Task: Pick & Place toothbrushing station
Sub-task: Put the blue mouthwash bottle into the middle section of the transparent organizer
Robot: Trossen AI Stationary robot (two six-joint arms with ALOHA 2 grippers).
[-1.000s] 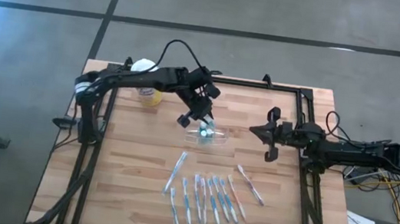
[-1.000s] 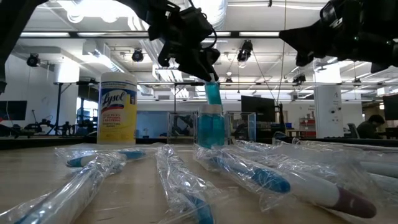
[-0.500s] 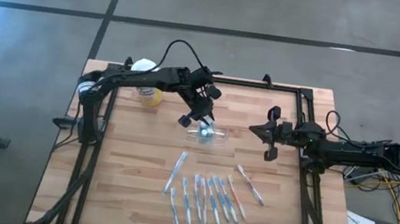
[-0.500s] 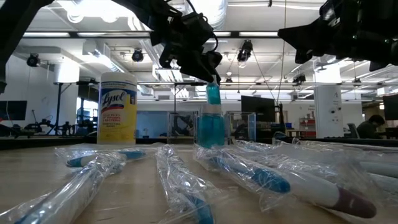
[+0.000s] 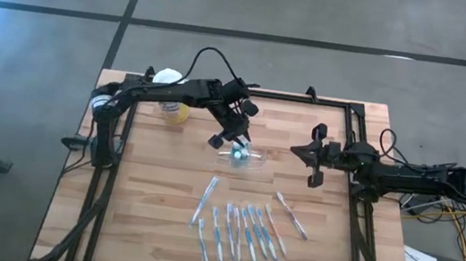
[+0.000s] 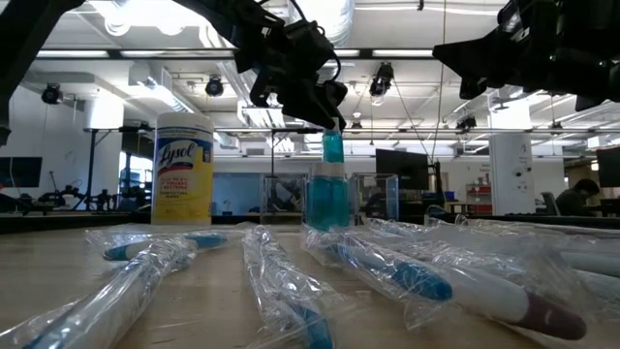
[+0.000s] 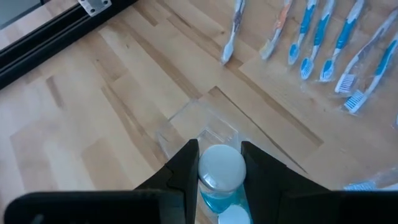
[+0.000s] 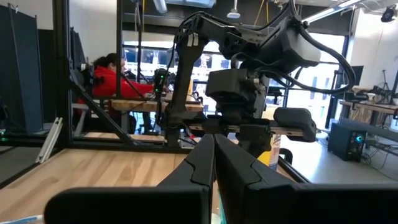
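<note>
Blue little bottle with a white cap sits squeezed in the left pincer above the clear plastic holder; a tilt could tip that holder. The right pincer waits shut.

The worktop is pale wood laid in planks, smooth with a dull sheen. Its frame looks like matt black metal. The toothbrushes lie in crinkled, glossy clear plastic wrappers. The holder is clear, shiny plastic. The canister wears a glossy yellow printed label under a white plastic lid.
</note>
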